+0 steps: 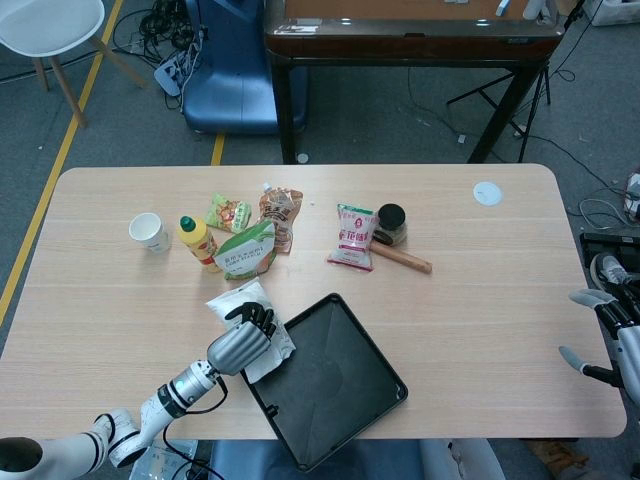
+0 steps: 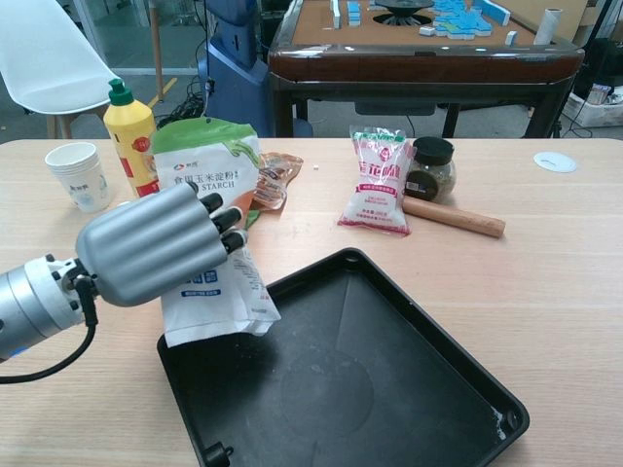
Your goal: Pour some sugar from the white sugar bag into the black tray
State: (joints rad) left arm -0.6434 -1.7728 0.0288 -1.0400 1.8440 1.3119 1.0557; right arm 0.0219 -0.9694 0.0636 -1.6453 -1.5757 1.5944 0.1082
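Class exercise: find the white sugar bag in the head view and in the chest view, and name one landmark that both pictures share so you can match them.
Head view: the white sugar bag is lower left of centre, in the left hand.
Chest view: the bag is at lower left, its corner overlapping the tray edge.
Shared landmark: the black tray, just right of the bag in both.

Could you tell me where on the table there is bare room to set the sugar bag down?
Bare wood lies right of the black tray, out to the right hand, below the rolling pin. The left end below the cup is free too. It is crowded around the starch bag, and where the left hand holds the sugar bag.
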